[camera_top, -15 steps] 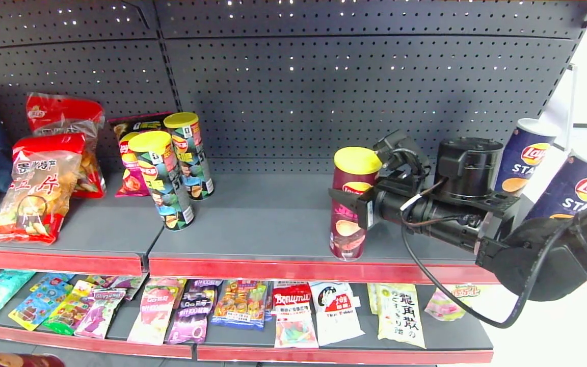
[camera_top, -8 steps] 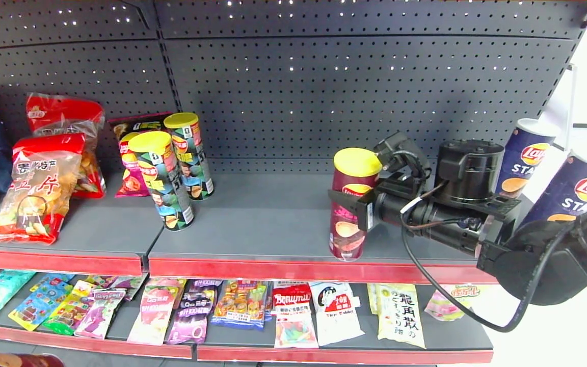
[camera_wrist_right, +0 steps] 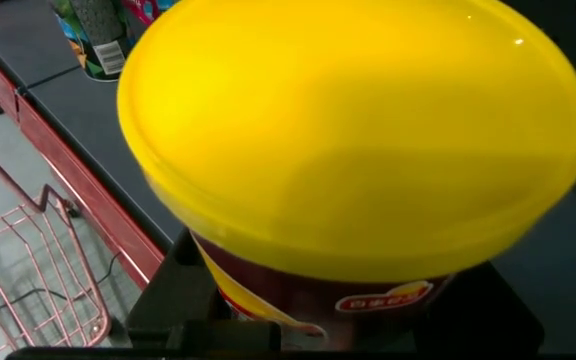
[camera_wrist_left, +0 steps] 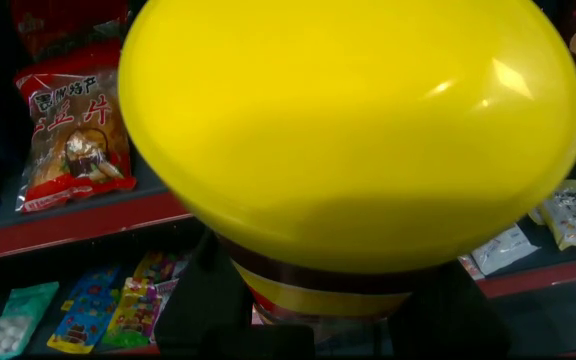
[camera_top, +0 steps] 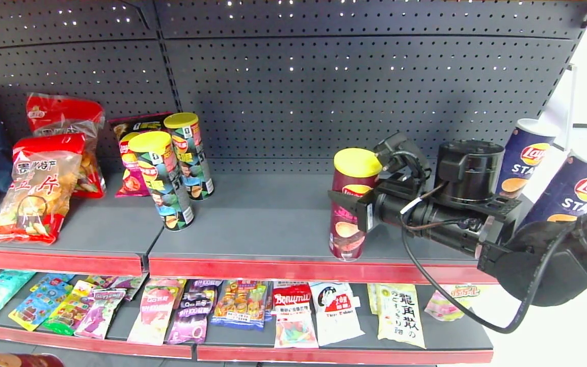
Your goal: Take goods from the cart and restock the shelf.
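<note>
restocking is partway along: a maroon cardboard crisp can with a yellow plastic lid (camera_top: 347,237) is standing upright near the red front edge of the grey metal shelf (camera_top: 273,214), toward its right end. the right gripper (camera_top: 357,204) is clamping its sides, so letting go looks to be next. the left gripper (camera_wrist_left: 328,310) is gripping a second yellow-lidded maroon can (camera_wrist_left: 353,130), not yet shelved.

Maroon can (camera_top: 347,224), yellow lid (camera_top: 357,160); grey shelf (camera_top: 263,219) edged red; far cans (camera_top: 525,153) seemingly navy.

Red snack bags (camera_top: 33,196), two patterned cans (camera_top: 163,178), blue cans (camera_top: 525,155), flat sachets (camera_top: 293,313) below
</note>
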Controlling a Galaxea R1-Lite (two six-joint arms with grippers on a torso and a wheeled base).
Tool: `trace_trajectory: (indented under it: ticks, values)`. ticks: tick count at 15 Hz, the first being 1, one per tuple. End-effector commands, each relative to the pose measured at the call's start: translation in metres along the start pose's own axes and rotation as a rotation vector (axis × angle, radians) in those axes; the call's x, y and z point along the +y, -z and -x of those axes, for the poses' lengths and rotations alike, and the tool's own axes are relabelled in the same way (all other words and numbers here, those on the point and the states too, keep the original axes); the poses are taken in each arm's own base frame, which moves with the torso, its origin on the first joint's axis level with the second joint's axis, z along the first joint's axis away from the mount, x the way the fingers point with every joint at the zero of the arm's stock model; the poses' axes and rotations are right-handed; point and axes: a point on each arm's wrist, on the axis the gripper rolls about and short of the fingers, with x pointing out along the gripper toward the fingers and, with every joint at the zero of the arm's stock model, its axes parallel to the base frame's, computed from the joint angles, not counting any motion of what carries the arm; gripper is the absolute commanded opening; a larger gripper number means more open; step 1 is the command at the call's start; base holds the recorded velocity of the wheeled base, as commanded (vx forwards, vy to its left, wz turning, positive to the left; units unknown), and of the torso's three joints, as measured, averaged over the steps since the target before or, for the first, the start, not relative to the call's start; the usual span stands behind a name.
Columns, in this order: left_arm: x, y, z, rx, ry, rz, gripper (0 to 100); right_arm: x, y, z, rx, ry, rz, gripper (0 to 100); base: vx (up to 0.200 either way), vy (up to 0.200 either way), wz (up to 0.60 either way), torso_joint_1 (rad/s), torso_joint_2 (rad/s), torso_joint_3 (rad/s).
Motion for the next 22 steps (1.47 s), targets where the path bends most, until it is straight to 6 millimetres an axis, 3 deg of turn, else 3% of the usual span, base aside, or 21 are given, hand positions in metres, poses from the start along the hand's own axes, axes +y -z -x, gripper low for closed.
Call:
trace_trajectory:
  ticks: [1,2,3,7,12,17,20,22]
  values:
    - [0.0,0.0,0.0,0.0,-0.001,0.0,0,0.0,0.001,-0.001,0.002,-0.001,-0.001,0,0.0,0.0,0.0,0.0,0.0,0.0]
    - [0.0,0.0,0.0,0.0,0.001,0.0,0,0.0,0.001,-0.001,0.002,-0.001,-0.001,0,0.0,0.0,0.0,0.0,0.0,0.0]
    - [0.0,0.0,0.0,0.0,0.001,0.0,0,0.0,0.001,-0.001,0.003,-0.001,-0.001,100,0.0,0.0,0.0,0.0,0.0,0.0]
    - [0.0,0.0,0.0,0.001,0.001,0.0,0,0.001,-0.002,0.0,-0.007,-0.001,-0.003,100,0.0,0.0,0.0,0.0,0.0,0.0]
    - [0.0,0.0,0.0,0.001,0.001,0.0,0,0.005,0.0,0.026,0.01,0.014,-0.004,100,0.0,0.0,0.0,0.0,0.0,0.0]
    - [0.0,0.0,0.0,0.001,0.004,0.0,0,0.015,0.01,0.088,0.031,0.044,-0.005,100,0.0,0.0,0.0,0.0,0.0,0.0]
    - [0.0,0.0,-0.001,0.005,0.021,0.004,0,0.018,0.015,0.158,-0.019,0.195,0.008,100,0.0,0.0,0.0,0.0,0.0,0.0]
    - [0.0,-0.002,-0.002,0.005,0.055,0.007,0,0.018,0.037,0.216,-0.051,0.371,0.014,100,0.0,0.0,0.0,0.0,0.0,0.0]
